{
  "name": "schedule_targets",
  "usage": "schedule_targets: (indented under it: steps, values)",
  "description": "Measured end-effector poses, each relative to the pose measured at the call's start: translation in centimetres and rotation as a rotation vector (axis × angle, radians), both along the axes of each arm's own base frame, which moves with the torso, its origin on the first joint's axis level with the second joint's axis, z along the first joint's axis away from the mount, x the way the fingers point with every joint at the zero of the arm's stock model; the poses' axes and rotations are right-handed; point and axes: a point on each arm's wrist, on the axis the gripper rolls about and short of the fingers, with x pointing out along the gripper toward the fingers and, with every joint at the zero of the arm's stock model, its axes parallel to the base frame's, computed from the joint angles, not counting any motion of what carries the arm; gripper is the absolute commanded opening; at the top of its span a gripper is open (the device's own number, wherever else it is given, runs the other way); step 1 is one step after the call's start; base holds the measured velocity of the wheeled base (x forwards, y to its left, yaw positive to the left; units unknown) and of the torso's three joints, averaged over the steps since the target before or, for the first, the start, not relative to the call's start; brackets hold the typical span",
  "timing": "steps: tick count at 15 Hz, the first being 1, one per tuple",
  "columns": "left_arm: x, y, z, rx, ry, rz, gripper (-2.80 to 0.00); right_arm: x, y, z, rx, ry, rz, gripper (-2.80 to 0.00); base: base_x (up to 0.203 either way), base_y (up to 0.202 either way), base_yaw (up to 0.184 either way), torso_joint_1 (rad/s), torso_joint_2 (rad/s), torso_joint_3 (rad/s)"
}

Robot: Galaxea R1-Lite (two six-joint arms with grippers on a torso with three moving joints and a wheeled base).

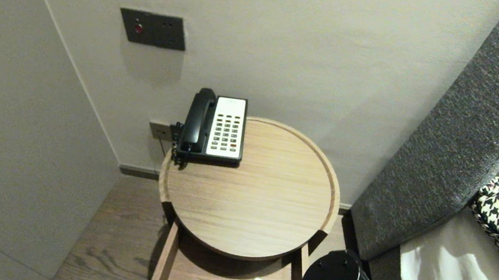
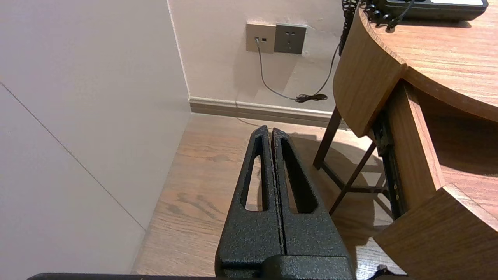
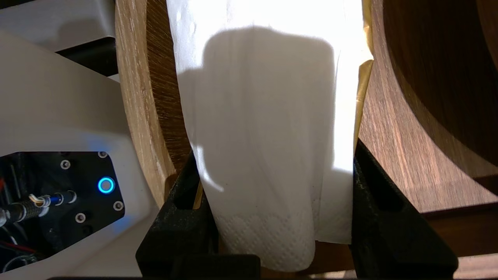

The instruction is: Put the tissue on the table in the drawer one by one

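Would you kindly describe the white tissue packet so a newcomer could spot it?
Below the round wooden side table, a wooden drawer stands open. Inside, the right tool clamps a white paper tissue packet, alone in showing a gold wrapper edge.

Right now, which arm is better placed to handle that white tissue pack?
Right. The right gripper is closed on the white tissue pack at the open drawer; the left gripper hangs shut over the floor, beside the table.
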Motion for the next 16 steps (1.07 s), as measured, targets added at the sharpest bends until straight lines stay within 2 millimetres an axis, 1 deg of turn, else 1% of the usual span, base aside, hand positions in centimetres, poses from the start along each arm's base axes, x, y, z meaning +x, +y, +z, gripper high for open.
schedule_targets:
  steps: [5,11,14,16]
  values:
    - [0.0,0.0,0.0,0.0,0.0,0.0,-2.8,0.7,1.0,-0.4,0.027,-0.056,-0.001,-2.8,0.0,0.0,0.0,0.0,0.0,0.0]
    - [0.0,0.0,0.0,0.0,0.0,0.0,-2.8,1.1,1.3,-1.0,0.016,-0.067,0.004,-2.8,0.0,0.0,0.0,0.0,0.0,0.0]
    - [0.0,0.0,0.0,0.0,0.0,-0.001,-2.8,2.1,1.8,-1.3,0.063,-0.095,-0.016,-2.8,0.0,0.0,0.0,0.0,0.0,0.0]
    - [0.0,0.0,0.0,0.0,0.0,0.0,-2.8,2.6,2.2,-1.8,0.059,-0.09,-0.022,-2.8,0.0,0.0,0.0,0.0,0.0,0.0]
